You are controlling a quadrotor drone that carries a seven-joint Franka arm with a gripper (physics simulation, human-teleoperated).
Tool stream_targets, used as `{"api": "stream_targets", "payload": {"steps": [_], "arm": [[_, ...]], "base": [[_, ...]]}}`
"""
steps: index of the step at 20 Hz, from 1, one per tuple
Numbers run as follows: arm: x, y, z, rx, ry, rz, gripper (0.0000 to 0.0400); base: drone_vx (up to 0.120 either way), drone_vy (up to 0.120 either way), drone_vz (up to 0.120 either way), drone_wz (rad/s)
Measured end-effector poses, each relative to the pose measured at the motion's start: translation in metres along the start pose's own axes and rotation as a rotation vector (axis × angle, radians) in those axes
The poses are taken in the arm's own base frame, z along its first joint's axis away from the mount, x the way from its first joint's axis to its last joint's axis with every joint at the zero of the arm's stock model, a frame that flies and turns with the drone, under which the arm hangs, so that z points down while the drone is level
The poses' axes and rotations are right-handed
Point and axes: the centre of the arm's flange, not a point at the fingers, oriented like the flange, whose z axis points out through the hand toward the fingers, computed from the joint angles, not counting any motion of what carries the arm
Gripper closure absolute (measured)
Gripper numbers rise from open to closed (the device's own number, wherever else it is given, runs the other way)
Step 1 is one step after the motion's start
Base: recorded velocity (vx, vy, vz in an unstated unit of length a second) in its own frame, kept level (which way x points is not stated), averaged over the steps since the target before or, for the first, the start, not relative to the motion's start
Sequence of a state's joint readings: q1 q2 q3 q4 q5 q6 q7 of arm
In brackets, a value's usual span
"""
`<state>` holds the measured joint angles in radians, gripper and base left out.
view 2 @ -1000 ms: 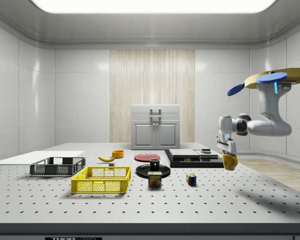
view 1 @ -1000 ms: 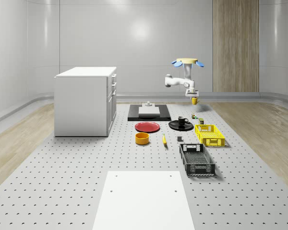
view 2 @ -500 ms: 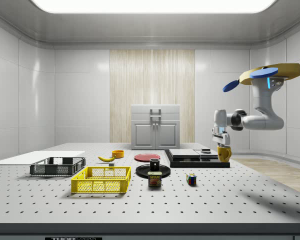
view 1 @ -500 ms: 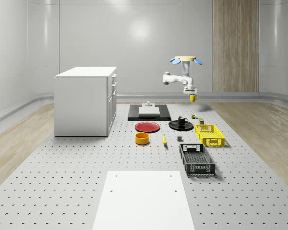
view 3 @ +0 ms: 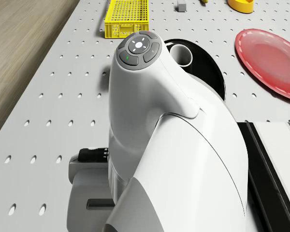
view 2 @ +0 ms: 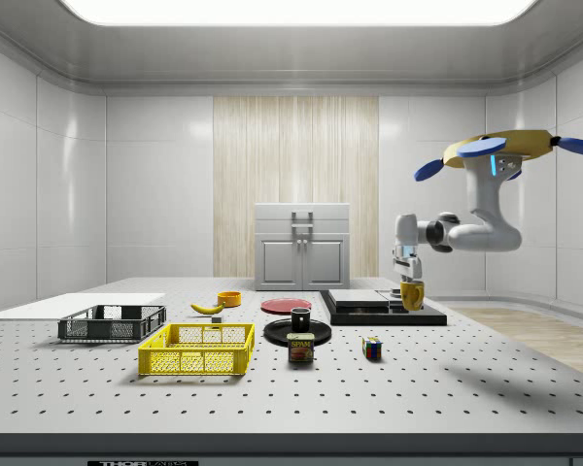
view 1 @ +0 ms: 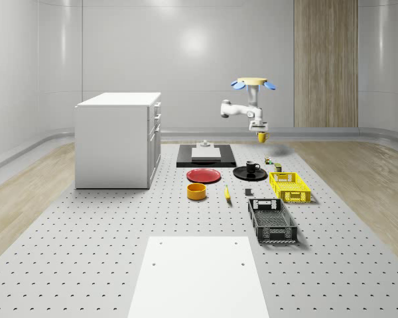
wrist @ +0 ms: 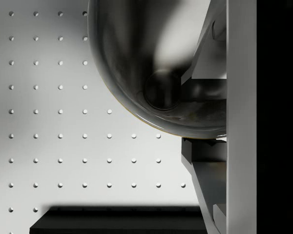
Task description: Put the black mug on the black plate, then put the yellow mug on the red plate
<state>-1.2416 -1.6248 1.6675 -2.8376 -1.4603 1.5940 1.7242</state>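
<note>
Over the last second the hovering drone (view 2: 510, 146) has carried the yellow mug (view 2: 411, 294), clenched in its jaws, leftward in the side view, closer to the red plate (view 1: 203, 175). The black mug (view 1: 251, 166) already sits on the black plate (view 1: 241, 175). Open bench (view 1: 86, 232) surrounds the red plate; an orange bowl (view 1: 196, 191) lies nearer.

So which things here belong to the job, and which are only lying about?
Job: yellow mug held in the jaws, black mug on black plate, red plate.
Lying about: yellow crate, black crate, banana, orange bowl, cabinet.
</note>
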Motion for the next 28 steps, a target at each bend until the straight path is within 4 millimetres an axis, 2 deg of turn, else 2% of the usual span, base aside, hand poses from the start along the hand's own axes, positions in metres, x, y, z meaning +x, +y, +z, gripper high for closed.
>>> {"api": "stream_targets", "payload": {"steps": [4,28], "arm": [[0.0,0.0,0.0,0.0,0.0,0.0,0.03],[0.0,0.0,0.0,0.0,0.0,0.0,0.03]], "base": [[0.12,-0.12,0.06,0.0],[0.12,-0.12,0.0,0.0]]}}
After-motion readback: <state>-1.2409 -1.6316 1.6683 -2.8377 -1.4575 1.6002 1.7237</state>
